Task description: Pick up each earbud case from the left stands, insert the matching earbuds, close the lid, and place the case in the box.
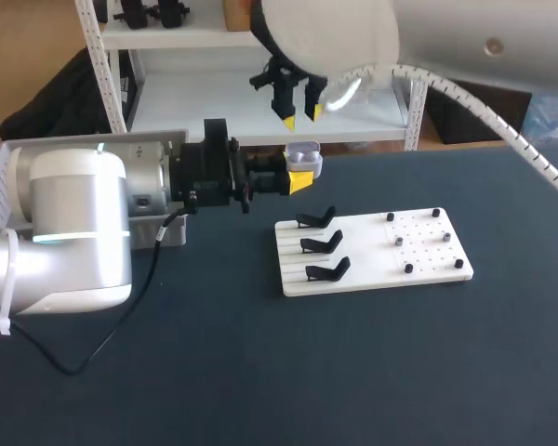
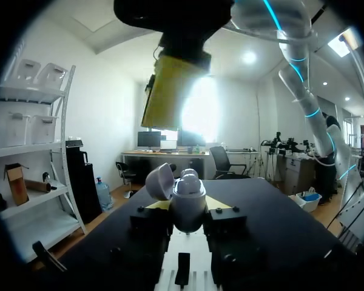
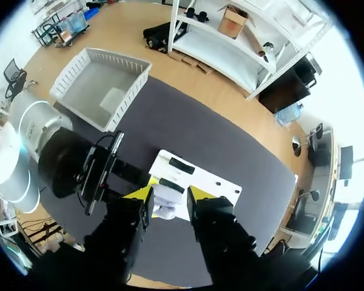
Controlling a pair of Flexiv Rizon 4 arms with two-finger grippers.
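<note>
The earbud case (image 2: 187,205) is pinched between the fingers of the left hand (image 1: 297,177), with its lid open, and is held up off the counter (image 1: 260,372). The right hand (image 1: 299,116) is poised directly over the case with its fingers spread, apart from it. A white board (image 1: 418,255) with three black stands (image 1: 322,244) is seen below the left hand.

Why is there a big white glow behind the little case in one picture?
Left wrist view: a bright light far off in the room glares right behind the open earbud case. Head view: the dark table is evenly lit, with no glare on it. Right wrist view: strong light washes out one edge.
</note>
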